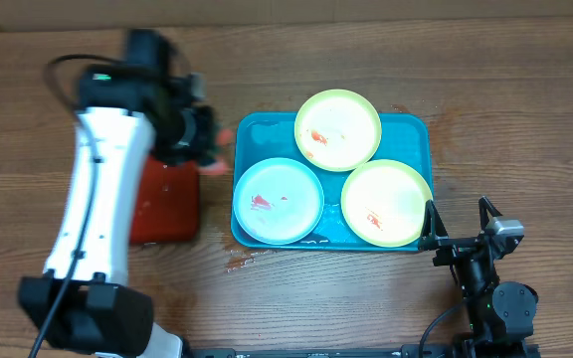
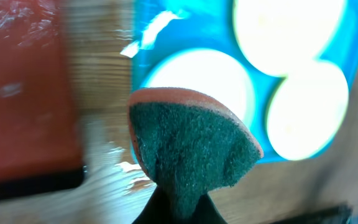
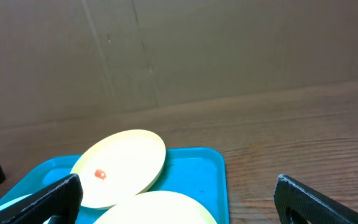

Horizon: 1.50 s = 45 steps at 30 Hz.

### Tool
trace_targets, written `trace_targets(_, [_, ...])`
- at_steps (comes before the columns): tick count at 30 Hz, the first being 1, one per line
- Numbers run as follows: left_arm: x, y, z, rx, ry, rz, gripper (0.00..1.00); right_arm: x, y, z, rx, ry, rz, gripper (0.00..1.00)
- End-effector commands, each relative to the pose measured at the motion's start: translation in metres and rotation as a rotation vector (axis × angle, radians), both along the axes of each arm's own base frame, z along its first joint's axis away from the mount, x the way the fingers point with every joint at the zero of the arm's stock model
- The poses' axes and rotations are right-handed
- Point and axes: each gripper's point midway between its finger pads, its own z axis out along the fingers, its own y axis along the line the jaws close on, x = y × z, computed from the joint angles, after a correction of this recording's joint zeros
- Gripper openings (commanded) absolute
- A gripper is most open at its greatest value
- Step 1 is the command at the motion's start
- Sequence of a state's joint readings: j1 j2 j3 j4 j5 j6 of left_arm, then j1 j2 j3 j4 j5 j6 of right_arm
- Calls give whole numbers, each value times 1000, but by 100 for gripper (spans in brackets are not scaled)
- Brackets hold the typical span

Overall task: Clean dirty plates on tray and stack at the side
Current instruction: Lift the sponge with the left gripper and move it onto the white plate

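Left end effector [image 1: 207, 151] clamped tight; right end effector [image 1: 458, 221] spread wide.

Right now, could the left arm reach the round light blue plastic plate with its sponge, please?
Probably yes. The left arm holds the green-and-orange sponge beside the turquoise rectangular plastic tray, nearest the light blue plate, and nothing lies between them.

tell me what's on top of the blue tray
Three red-smeared plates: a light blue plate, a far yellow-green plate and a near yellow-green plate. The tray floor beneath them is hidden.
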<state>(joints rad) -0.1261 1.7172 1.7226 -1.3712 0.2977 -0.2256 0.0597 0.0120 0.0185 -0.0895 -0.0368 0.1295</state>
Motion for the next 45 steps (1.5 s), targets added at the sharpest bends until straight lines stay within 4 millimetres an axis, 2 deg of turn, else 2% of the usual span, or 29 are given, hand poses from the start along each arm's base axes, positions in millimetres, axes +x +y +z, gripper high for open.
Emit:
trace_targets(1, [-23,-50,-35,-23,80,-118,4,0,-1,-1,-3,-6,-6,100])
trace_targets(3, [-29,-69,-55,1,81,-134,4,0,-1,-1,-3,-6,-6,100])
trace_targets(4, [-32,-83,-76,33,67,-132,4,0,-1,-1,-3,-6,-6,100])
trace_targets(6, [-31,-92,-99,92,21,-124,4,0,-1,-1,-3,-6,-6,100])
trace_targets(7, [-29,-99,-117,132,-26,-108,4,0,-1,-1,-3,-6,-6,100])
trace_targets(11, [-21,-110,-142,182,-156,-113,4,0,-1,-1,-3,-6,-6,100])
trace_targets(13, [-18,-107,-150,218,-195,-94,4,0,-1,-1,-3,-6,-6,100])
trace_targets(19, [-16,-74,-168,317,-209,124,4,0,-1,-1,-3,-6,-6,100])
trace_targets(24, [-16,-76,-175,285,-216,150,13,0,-1,-1,-3,-6,-6,100])
trace_targets(28, [-14,-82,-174,276,-233,77,21,0,-1,-1,-3,-6,-6,100])
trace_targets(29, [-13,-85,-173,272,-242,36,29,0,-1,-1,-3,-6,-6,100])
trace_targets(30, [-12,-87,-172,273,-253,-9,45,0,-1,-1,-3,-6,-6,100])
trace_targets(31, [-11,-88,-170,282,-264,-57,68,0,-1,-1,-3,-6,-6,100])
trace_targets(32, [-11,-89,-168,289,-269,-80,76,0,-1,-1,-3,-6,-6,100])
trace_targets(35, [-10,-89,-151,308,-264,-121,89,0,-1,-1,-3,-6,-6,100])
trace_targets(38, [-7,-87,-121,309,-256,-114,90,0,-1,-1,-3,-6,-6,100])
trace_targets(39, [-6,-83,-94,306,-263,-102,97,0,-1,-1,-3,-6,-6,100])
trace_targets(40, [-4,-80,-78,303,-271,-89,100,0,-1,-1,-3,-6,-6,100])
trace_targets(42, [-1,-68,-46,290,-302,-48,100,0,-1,-1,-3,-6,-6,100])
trace_targets(45, [3,-43,-12,255,-338,72,100,0,-1,-1,-3,-6,-6,100])
